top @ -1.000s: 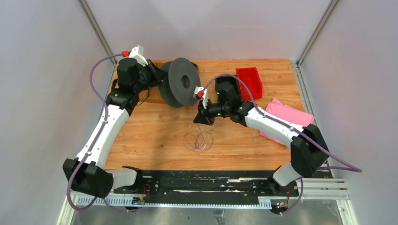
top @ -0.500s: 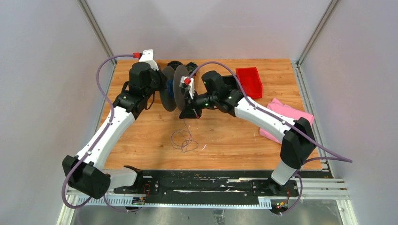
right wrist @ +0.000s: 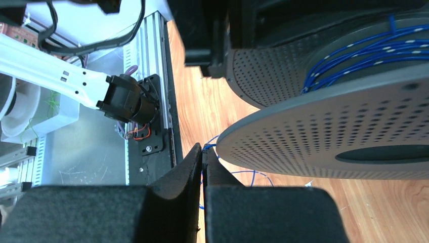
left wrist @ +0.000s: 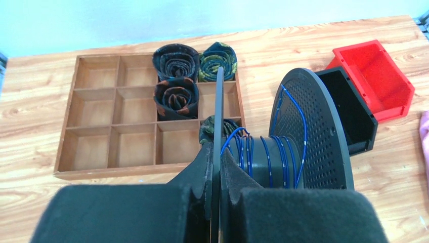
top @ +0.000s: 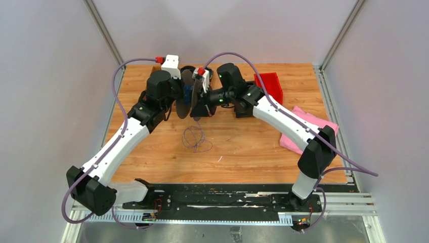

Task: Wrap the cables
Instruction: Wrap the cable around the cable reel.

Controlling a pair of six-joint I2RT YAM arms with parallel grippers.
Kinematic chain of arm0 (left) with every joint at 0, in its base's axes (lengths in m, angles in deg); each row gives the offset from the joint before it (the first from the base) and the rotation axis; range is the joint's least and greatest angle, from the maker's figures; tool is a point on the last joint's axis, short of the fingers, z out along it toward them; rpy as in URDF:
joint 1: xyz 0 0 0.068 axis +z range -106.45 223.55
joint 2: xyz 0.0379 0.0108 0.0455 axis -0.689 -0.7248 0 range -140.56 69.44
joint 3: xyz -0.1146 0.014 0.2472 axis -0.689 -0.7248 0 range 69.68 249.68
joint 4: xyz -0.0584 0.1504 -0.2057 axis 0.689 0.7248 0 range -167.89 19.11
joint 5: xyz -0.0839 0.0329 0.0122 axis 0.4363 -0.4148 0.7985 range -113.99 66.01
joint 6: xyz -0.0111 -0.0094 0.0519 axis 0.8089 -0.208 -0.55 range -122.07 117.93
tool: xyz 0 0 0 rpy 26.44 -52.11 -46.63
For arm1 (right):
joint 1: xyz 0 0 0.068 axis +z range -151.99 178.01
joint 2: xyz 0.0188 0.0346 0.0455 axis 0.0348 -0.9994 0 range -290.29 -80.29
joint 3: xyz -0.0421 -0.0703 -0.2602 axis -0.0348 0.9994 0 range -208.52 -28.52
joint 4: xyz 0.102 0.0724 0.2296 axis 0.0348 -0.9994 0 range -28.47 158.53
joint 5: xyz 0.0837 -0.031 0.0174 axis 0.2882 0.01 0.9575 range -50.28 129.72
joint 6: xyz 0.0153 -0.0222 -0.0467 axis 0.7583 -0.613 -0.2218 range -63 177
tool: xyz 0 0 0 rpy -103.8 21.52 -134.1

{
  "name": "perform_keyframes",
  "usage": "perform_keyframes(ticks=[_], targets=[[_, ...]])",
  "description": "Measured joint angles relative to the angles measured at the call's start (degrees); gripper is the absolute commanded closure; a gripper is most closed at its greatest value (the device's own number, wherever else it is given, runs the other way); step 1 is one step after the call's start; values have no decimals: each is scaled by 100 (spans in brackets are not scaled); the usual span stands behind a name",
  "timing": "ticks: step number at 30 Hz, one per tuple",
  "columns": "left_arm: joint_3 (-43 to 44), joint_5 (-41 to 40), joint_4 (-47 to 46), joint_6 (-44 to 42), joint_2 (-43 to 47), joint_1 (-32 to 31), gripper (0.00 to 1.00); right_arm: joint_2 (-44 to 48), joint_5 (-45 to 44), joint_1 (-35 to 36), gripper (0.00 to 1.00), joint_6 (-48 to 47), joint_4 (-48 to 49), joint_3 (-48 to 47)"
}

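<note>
1. Left end effector [left wrist: 216, 163] is clamped shut on the near disc of the grey spool [left wrist: 309, 132], holding it on edge. It looks lifted off the tabletop [top: 253, 147].
2. Right end effector [right wrist: 203, 155] is pinched shut too, with the thin blue cable [left wrist: 263, 158] running out between its pads, right under the spool's rim.
3. Cable-wise: a handful of turns sit on the hub, fairly spread out, and one strand rides up the far disc. The rest lies in loose loops [top: 196, 138] on the tabletop just below the spool.
4. I'd call this early-to-mid winding. To do it well, let the cable slide through the right pinch with light tension, steer it between the two discs, and lay the turns side by side.
5. Watch those loops on the tabletop, they look ready to knot if pulled fast.
</note>
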Motion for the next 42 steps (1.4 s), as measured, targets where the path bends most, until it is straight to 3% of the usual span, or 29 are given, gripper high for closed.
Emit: perform_keyframes(ticks=[10,26,42], targets=[[-70,-354,-470,-551,22,-310,100,-98,195,-280,97,494,-227,-533],[-299,-686,-667,-1257,22,-507,100,-79,892,-844,96,1241,120,-623],[-450,-494,-776,-1694,22,-730,100,-68,1091,-1714,99,1351,238,-1005]])
